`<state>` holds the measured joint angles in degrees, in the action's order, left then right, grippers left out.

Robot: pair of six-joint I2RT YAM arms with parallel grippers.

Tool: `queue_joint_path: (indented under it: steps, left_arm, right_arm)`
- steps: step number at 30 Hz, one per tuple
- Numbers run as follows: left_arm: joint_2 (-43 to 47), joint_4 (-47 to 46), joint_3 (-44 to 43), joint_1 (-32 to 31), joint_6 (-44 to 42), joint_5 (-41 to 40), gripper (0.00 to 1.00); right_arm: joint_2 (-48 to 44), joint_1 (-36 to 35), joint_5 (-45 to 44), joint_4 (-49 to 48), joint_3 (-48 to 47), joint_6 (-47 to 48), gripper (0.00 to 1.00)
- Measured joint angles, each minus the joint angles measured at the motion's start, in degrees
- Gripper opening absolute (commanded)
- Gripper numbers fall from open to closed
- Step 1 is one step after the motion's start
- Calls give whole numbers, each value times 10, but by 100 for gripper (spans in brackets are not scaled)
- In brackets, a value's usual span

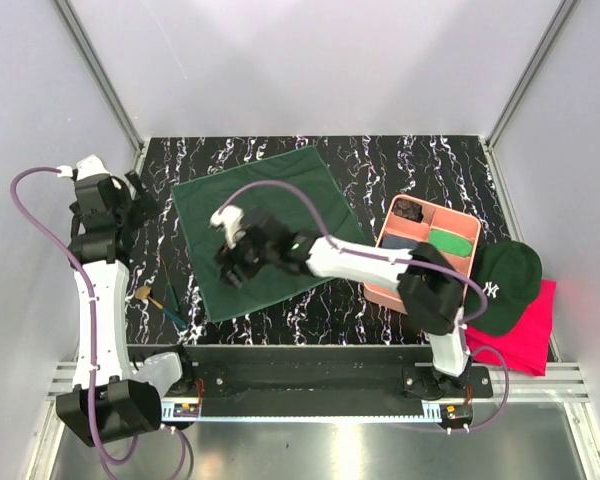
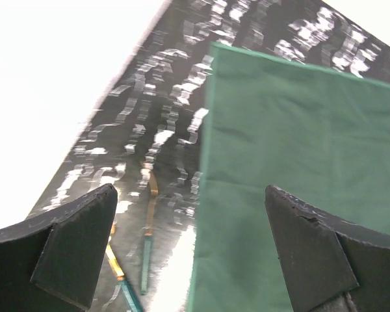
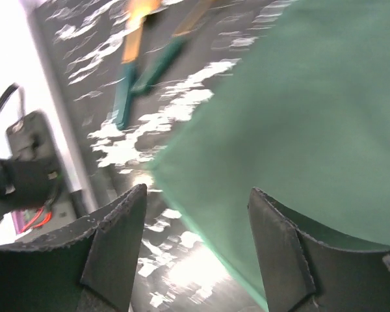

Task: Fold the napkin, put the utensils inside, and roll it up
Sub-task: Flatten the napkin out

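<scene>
Black marbled tabletop (image 1: 410, 165) from above: napkin (image 1: 245, 170) flat, unfolded; utensils (image 1: 165, 295) beside its left edge. Left wrist: left gripper (image 2: 192, 224) spread wide, empty. Right wrist: right gripper (image 3: 195, 221) parted over napkin's near corner, nothing clamped. Folding, filling, rolling all ahead.

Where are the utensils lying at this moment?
In the top view the utensils lie on the black marbled table at the left, between the left arm and the near left corner of the napkin, not on it.
</scene>
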<state>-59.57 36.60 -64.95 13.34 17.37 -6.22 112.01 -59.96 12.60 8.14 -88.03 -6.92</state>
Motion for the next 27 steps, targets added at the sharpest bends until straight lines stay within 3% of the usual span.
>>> queue_joint_path:
  steps: [9,27]
  left_arm:
    - [3,-7,27,20,0,-47,99]
    - [3,-8,27,28,5,-37,99]
  right_arm:
    - [155,-122,-20,37,-130,71,64]
    - [218,-147,-105,76,-173,149,52]
